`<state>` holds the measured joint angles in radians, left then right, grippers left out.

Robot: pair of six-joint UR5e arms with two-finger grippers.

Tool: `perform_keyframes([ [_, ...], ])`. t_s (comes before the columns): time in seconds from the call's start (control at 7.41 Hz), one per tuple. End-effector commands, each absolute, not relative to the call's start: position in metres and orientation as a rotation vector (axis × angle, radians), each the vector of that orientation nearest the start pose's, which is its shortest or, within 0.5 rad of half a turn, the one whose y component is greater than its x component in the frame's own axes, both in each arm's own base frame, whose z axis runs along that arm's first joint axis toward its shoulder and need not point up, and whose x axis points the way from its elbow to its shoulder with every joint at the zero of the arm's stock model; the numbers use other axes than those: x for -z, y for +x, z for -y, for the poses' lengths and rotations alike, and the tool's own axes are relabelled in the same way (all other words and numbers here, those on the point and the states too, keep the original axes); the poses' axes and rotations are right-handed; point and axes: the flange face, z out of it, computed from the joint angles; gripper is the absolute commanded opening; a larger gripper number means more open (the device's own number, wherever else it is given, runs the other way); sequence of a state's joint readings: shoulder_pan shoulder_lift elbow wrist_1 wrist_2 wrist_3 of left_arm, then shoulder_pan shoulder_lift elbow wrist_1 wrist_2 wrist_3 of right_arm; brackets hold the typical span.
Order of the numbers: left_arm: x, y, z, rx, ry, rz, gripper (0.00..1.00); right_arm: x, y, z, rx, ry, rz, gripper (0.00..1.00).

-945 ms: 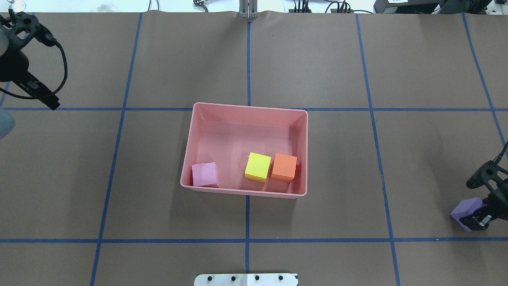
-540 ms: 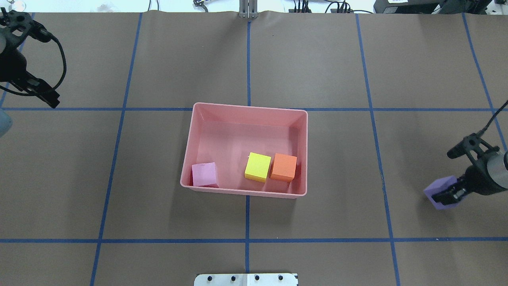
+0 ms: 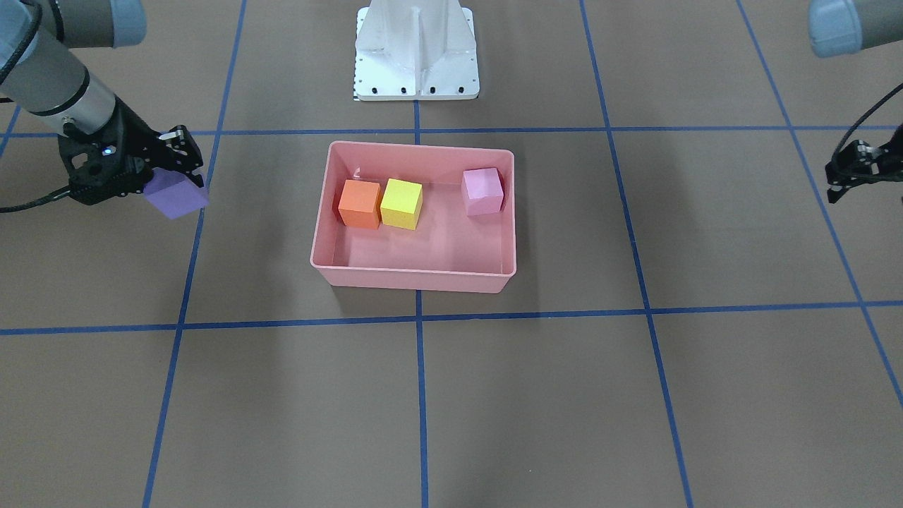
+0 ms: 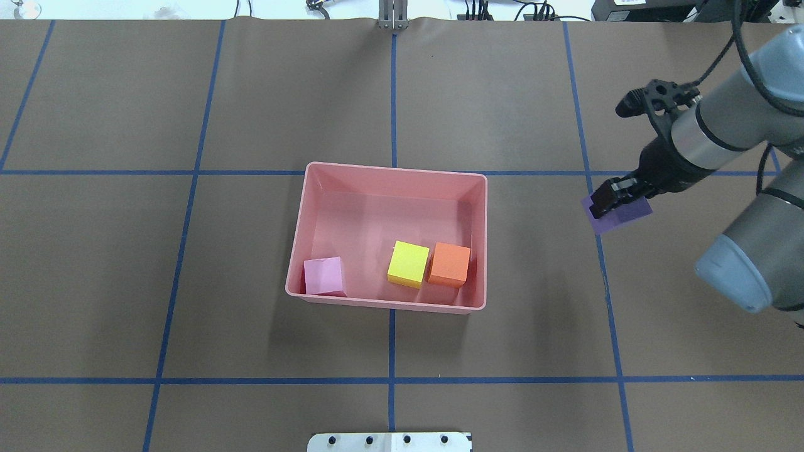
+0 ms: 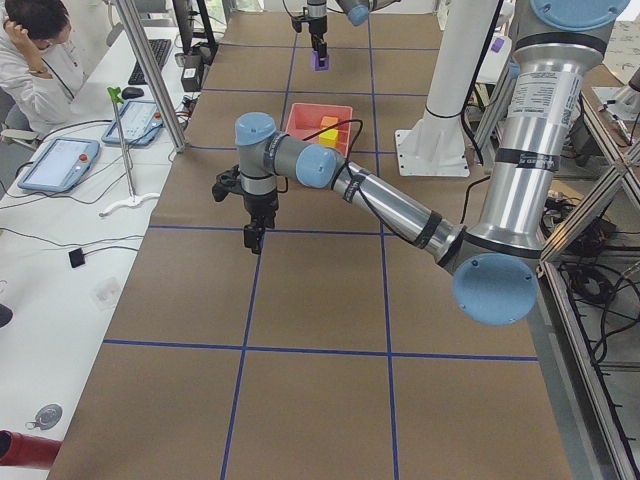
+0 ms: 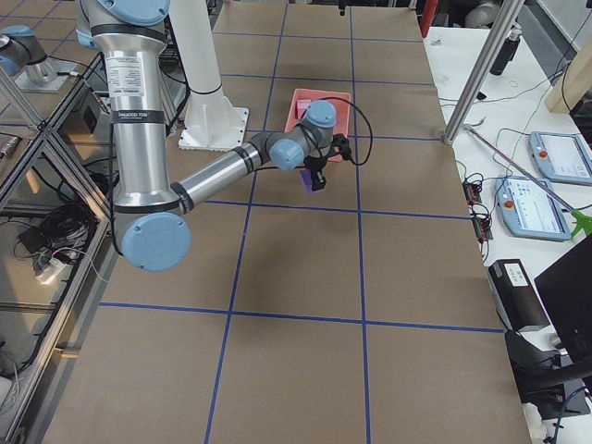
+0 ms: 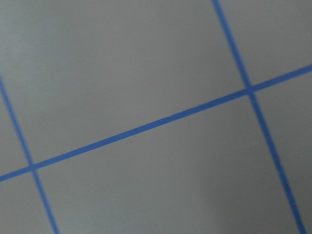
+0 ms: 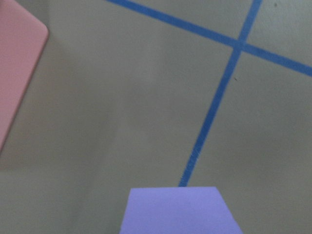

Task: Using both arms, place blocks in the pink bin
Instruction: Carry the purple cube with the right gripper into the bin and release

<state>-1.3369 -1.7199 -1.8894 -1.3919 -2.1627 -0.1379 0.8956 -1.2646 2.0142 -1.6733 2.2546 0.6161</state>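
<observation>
The pink bin (image 4: 396, 168) sits mid-table and also shows in the front view (image 3: 416, 279). Inside it lie the orange block (image 4: 449, 264), the yellow block (image 4: 408, 263) touching it, and the pale pink block (image 4: 323, 275) in the near left corner. My right gripper (image 4: 609, 202) is shut on the dark purple block (image 4: 625, 215) and holds it above the table, to the right of the bin. The right wrist view shows that block (image 8: 180, 212) and a bin corner (image 8: 17, 63). My left gripper (image 3: 850, 169) hangs far off to the left, out of the overhead view. Its jaws are wide open.
The white pedestal base (image 3: 416, 56) stands behind the bin on the robot's side. Blue tape lines (image 4: 392, 380) grid the brown table. A person (image 5: 35, 50) sits at a side desk with tablets beyond the table's far edge.
My right gripper has carried the purple block up off the near right edge and leftward toward the bin. My left arm has drawn back out of the overhead view.
</observation>
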Motion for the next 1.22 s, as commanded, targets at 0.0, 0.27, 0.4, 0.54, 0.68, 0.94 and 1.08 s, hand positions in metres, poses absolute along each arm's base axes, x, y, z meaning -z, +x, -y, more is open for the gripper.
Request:
perform_keyframes([
  [0.0,-0.531,-0.024,0.544,-0.218,0.202,-0.623,1.00,-0.206,-0.312,0.476,0.154,0.047,0.925,0.00],
  [0.27,-0.556,-0.034,0.546,-0.248,0.185,-0.704,1.00,-0.142,-0.387,0.471,0.019,0.022,0.915,0.00],
  [0.4,-0.556,-0.034,0.546,-0.244,0.181,-0.706,1.00,-0.116,-0.432,0.467,-0.042,0.017,0.890,0.00],
  [0.54,-0.557,-0.034,0.546,-0.242,0.179,-0.706,1.00,-0.096,-0.462,0.459,-0.070,0.016,0.883,0.00],
  [0.68,-0.557,-0.034,0.546,-0.241,0.178,-0.706,1.00,-0.078,-0.490,0.452,-0.099,0.011,0.871,0.00],
  [0.94,-0.558,-0.034,0.546,-0.240,0.177,-0.706,1.00,-0.056,-0.548,0.440,-0.140,0.018,0.821,0.00],
  [1.08,-0.558,-0.034,0.546,-0.240,0.177,-0.708,1.00,-0.043,-0.574,0.450,-0.141,0.018,0.808,0.17],
])
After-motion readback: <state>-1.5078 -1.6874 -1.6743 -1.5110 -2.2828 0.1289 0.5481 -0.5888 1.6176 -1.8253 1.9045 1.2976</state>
